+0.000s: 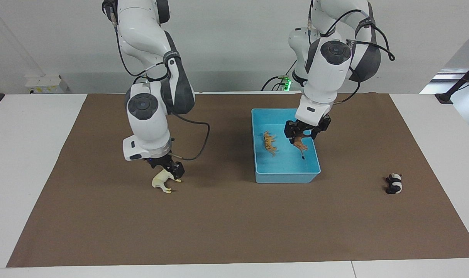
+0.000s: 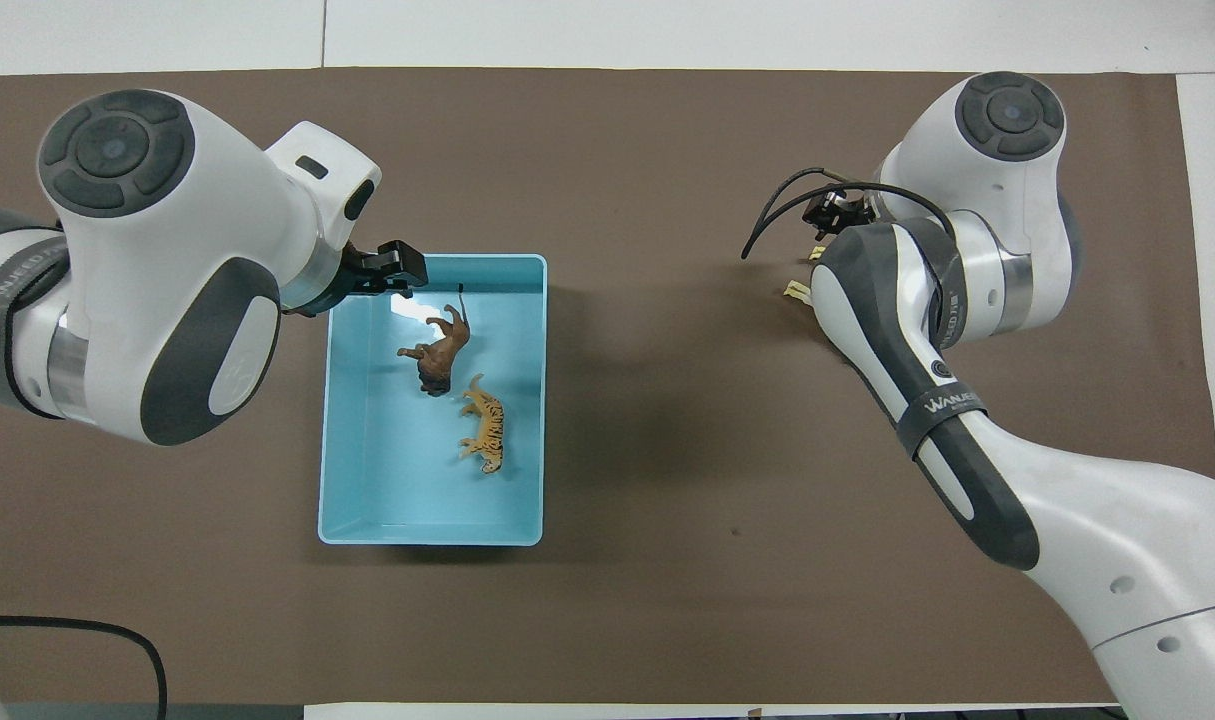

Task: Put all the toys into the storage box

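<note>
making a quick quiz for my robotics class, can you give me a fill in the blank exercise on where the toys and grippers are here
1. The orange striped tiger lies inside the light blue ____.
2. The right gripper is above the cream-white ____ on the brown mat.
3. The left gripper is over the storage box, just above the ____ dark-maned animal.
4. The toy lying alone on the mat toward the left arm's end of the table is the black-and-white ____.

Missing words: storage box; horse; brown; panda

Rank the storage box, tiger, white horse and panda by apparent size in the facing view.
1. Storage box, by far largest.
2. White horse, then tiger. The horse sits below the right gripper.
3. Panda, apparently slightly smaller, though lying curled.
</note>
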`<state>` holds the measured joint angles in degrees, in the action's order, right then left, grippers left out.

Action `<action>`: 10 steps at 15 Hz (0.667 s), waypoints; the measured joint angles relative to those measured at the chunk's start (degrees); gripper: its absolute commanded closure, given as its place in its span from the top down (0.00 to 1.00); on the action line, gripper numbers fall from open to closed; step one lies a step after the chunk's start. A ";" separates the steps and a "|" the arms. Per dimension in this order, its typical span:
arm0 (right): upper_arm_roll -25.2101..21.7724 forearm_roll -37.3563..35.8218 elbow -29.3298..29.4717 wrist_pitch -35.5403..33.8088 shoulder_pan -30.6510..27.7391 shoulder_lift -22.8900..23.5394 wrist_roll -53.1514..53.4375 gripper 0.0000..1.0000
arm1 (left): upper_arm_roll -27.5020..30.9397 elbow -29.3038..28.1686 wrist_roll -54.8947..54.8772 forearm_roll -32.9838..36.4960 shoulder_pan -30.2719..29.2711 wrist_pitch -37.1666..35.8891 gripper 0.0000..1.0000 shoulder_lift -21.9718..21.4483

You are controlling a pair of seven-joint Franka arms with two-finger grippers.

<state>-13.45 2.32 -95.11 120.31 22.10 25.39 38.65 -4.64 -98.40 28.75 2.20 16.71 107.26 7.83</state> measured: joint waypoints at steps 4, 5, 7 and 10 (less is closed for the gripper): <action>0.16 -0.01 -5.71 5.62 0.05 0.01 -1.92 1.00 | 0.71 -0.57 -12.16 0.39 -4.69 2.55 1.00 -0.28; 0.17 -0.01 -6.67 6.60 0.06 0.02 -2.15 1.00 | 0.86 -1.07 -19.09 0.39 -7.95 4.03 1.00 -0.27; 0.28 -0.02 -8.54 8.99 0.25 0.07 -2.27 1.00 | 1.15 -1.86 -33.28 0.28 -15.51 6.53 1.00 0.07; 0.49 -0.03 -11.46 13.77 0.31 0.55 -2.32 0.71 | 1.23 -1.58 -47.94 -0.12 -23.47 9.28 1.00 2.72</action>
<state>-12.96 2.29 -106.57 134.08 22.41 25.93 36.34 -3.41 -99.98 -19.19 2.08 -6.76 116.54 10.55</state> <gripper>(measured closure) 0.004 0.000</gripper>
